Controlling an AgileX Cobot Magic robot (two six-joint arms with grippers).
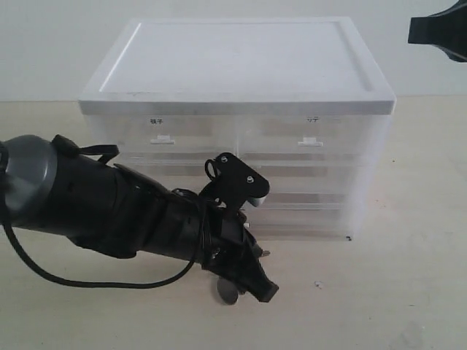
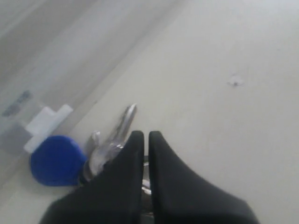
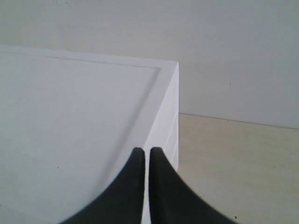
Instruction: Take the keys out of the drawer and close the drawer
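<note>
**Keys on the table, beside the left gripper**

The drawer [image 1: 190, 135], top left in the cabinet [image 1: 241, 58], looks flush with its twin, though the hazy plastic leaves that unsure. Lower and in front, the left gripper [image 2: 145, 137] is down at the table [image 1: 379, 277]. Its jaws are closed to a slit next to the keys [image 2: 105, 147], whose blue tag lies just beside the cabinet's foot. Far right, the right gripper [image 3: 145, 156] hangs above the cabinet top, jaws pressed together, empty.
</note>
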